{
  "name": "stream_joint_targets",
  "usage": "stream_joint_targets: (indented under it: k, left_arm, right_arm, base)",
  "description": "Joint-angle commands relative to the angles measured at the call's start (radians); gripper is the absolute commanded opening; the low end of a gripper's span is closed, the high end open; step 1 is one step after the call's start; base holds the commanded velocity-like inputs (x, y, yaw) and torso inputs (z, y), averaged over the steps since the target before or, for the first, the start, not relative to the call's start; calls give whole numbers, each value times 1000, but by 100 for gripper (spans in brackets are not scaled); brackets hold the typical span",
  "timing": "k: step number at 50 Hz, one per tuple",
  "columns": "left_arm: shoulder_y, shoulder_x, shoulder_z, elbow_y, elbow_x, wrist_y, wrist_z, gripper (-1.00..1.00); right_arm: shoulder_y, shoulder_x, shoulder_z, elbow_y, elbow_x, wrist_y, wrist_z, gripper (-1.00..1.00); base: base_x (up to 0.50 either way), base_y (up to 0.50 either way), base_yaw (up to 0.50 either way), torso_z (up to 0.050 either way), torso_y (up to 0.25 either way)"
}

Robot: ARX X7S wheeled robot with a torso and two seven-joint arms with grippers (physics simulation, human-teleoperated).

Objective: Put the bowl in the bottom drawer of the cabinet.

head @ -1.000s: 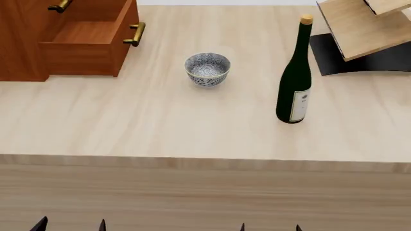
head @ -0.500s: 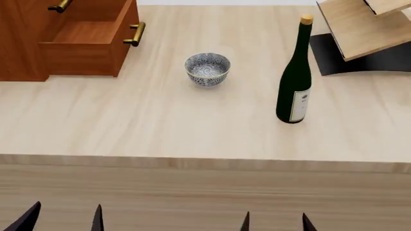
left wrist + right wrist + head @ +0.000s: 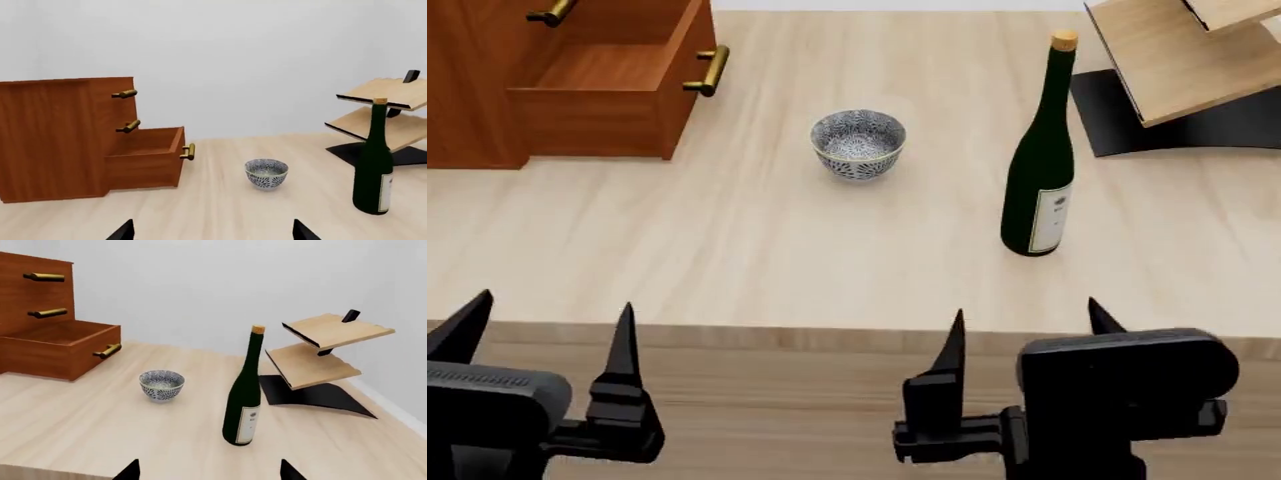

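The blue-and-white patterned bowl (image 3: 858,143) (image 3: 267,173) (image 3: 162,385) stands upright on the pale table, right of the cabinet (image 3: 467,90) (image 3: 53,135). The bottom drawer (image 3: 607,95) (image 3: 148,157) (image 3: 63,347) is pulled out, its brass handle (image 3: 709,70) facing the bowl, and its inside looks empty. My left gripper (image 3: 545,330) and right gripper (image 3: 1025,330) hover at the table's near edge, both open with nothing between their fingers, far short of the bowl.
A dark green wine bottle (image 3: 1040,160) (image 3: 244,395) stands right of the bowl. Behind it at the back right is a pale wooden rack with black base (image 3: 1181,75) (image 3: 320,360). Two shut drawers sit above the open one, their handles (image 3: 127,110) sticking out.
Both grippers have risen into the head view, from only fingertips at the bottom edge to whole jaws near the table's front edge. Bowl, bottle and drawer have not moved.
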Motion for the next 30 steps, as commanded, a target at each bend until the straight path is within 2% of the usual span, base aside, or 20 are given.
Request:
stream_joint_targets:
  k: [1, 20, 21, 24, 30]
  left_arm:
    - [-95, -11, 24, 87, -10, -126, -16, 100]
    - [-157, -29, 53, 108, -12, -188, -43, 100]
    - [-176, -21, 41, 130, -26, -226, -42, 100]
    - [-151, -23, 31, 127, -42, -171, -31, 100]
    - [-164, -33, 51, 133, -28, -186, -46, 100]
  right_arm:
    - [118, 38, 1, -96, 21, 187, -8, 100]
    - [206, 58, -6, -114, 38, 269, -16, 100]
    - [208, 59, -6, -115, 39, 271, -16, 100]
    - [215, 59, -1, -118, 46, 278, -20, 100]
    - [233, 60, 3, -133, 54, 307, -21, 100]
  base:
    - [0, 0, 0, 0, 0]
    - [0, 0, 0, 0, 0]
    - [0, 0, 0, 0, 0]
    - [0, 0, 0, 0, 0]
    - [0, 0, 0, 0, 0]
